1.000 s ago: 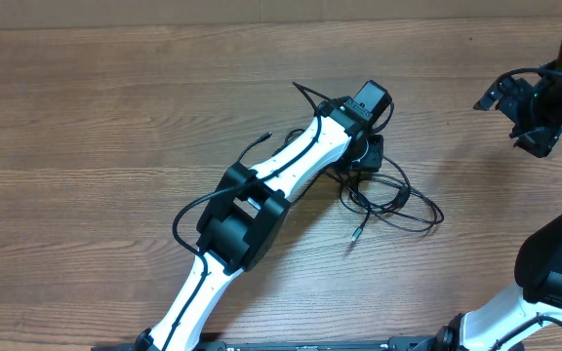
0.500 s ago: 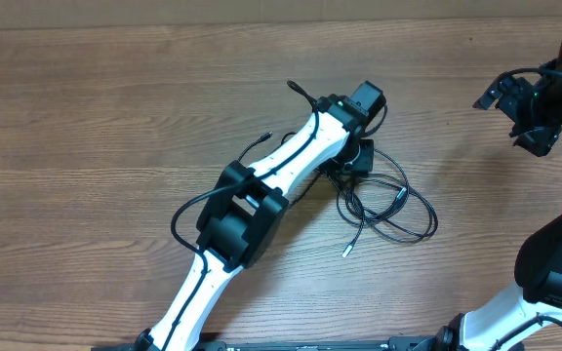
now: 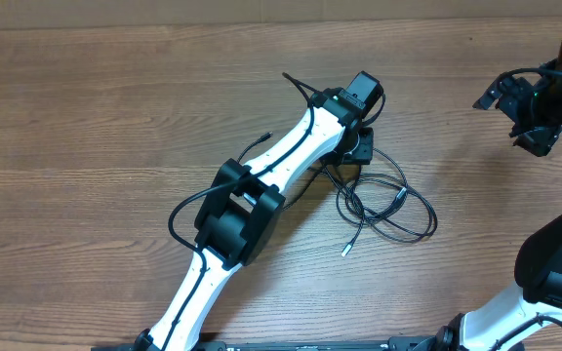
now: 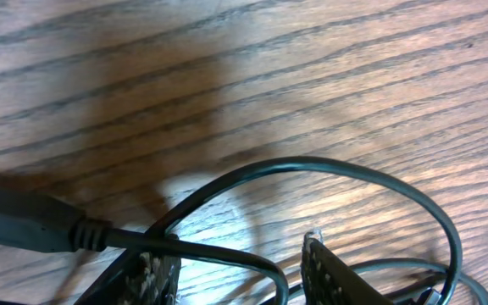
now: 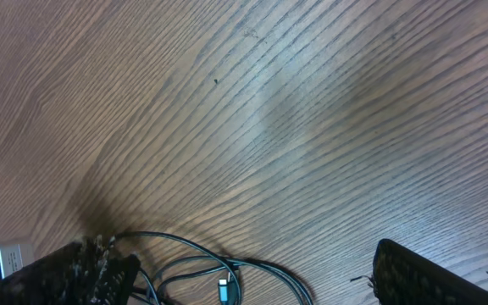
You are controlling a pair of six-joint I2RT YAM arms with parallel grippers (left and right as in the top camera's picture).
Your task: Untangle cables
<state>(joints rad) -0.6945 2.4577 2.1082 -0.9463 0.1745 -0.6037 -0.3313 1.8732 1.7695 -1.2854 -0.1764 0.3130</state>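
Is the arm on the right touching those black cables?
No, the right gripper hangs well off to the side of the cables, touching none.

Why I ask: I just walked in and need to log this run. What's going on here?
The left gripper is down at the edge of a loose tangle of thin black cables in the middle of the wooden table. In its wrist view the fingers stand apart with a strand running between them, not clamped. The right gripper hangs open off to the right, away from the cables. The tangle is not yet separated.
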